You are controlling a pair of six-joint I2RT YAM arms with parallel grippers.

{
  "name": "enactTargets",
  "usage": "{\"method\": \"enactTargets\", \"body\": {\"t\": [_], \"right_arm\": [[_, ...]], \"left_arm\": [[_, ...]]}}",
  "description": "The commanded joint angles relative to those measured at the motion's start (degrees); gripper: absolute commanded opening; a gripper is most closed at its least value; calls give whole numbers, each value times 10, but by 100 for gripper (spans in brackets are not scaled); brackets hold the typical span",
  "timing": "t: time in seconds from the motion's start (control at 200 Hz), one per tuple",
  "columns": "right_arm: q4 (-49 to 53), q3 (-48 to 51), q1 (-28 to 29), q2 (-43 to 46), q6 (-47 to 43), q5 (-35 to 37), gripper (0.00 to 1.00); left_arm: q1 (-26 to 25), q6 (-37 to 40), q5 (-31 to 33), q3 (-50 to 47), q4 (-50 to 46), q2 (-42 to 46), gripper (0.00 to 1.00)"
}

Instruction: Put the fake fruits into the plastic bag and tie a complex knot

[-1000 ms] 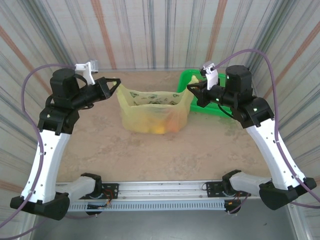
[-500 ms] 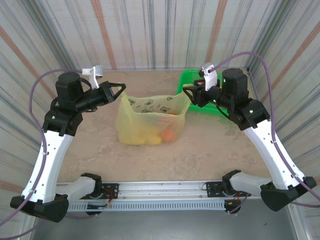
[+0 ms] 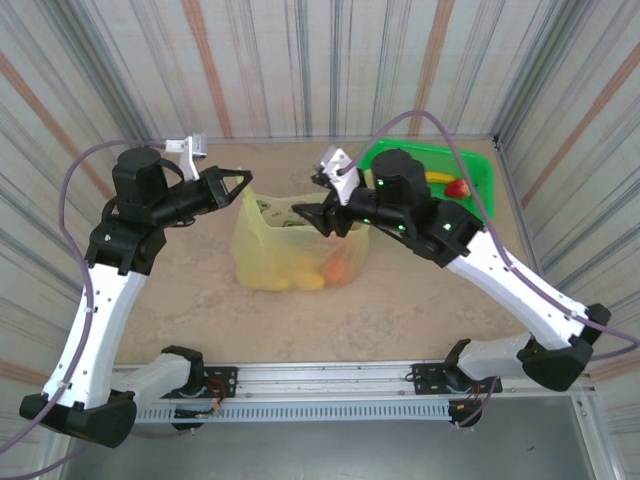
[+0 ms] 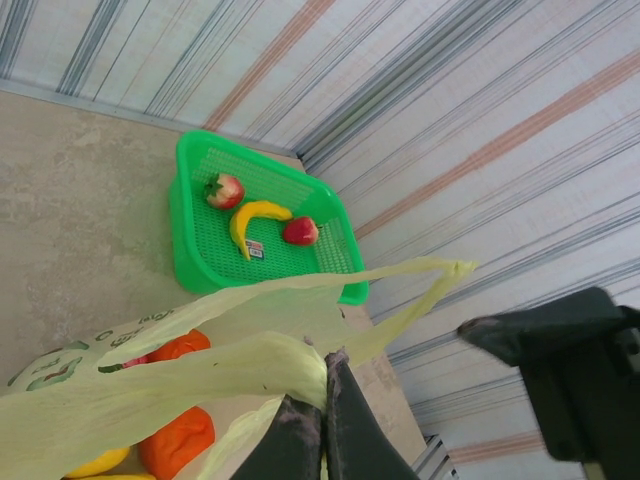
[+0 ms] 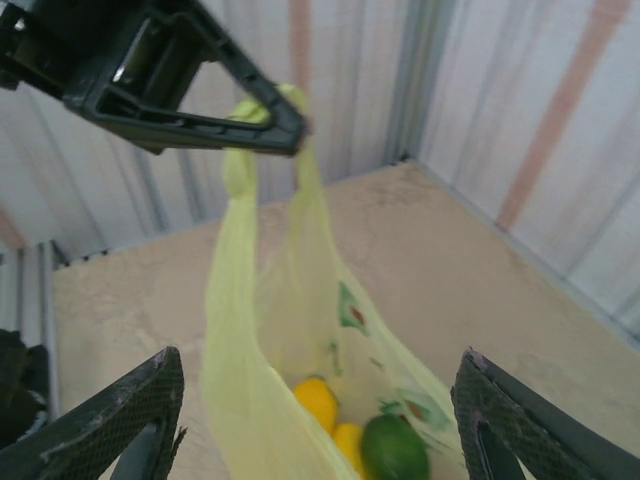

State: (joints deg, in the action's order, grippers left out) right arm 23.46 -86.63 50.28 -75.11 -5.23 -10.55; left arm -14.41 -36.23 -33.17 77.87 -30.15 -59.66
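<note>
The plastic bag stands on the counter, right in the middle between the two arms, mouth up and pulled tall on its left side. Inside it, count two orange balls in the left wrist view, and two yellow pieces plus one dark green piece in the right wrist view. That makes five fake fruits that can be made out in there.

Two handles on this bag. The held handle is pinched tight in the left gripper, jaws closed flat on the film and lifting it. The free handle stretches out long and thin toward the right arm, and that is the one to watch. The right gripper hovers over the middle of the bag's mouth, jaws spread wide, nothing in them. It is clearly the nearer arm, with the loop just beside it.

Off to the right, the green basket holds three more: one banana and two strawberries. So the filling looks unfinished.
</note>
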Motion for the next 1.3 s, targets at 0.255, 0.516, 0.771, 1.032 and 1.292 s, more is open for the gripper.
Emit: {"method": "enactTargets", "body": {"t": [0.255,0.516,0.771,1.032,1.292], "right_arm": [[-57,-99,26,-140,29,-83,70],[-63,-148,28,-191,43,-109,49],[-29,-175,20,-208,37,-132,0],[-92,-102,3,-157,37,-157,0],[-101,-88,-6,-147,34,-189,0]], "left_arm": [[-15,18,8,0,3,14,0],[-19,24,13,-6,0,19,0],[-20,32,4,-16,32,36,13],[-20,96,47,-24,30,78,62],[-23,191,118,-99,45,144,71]]}}
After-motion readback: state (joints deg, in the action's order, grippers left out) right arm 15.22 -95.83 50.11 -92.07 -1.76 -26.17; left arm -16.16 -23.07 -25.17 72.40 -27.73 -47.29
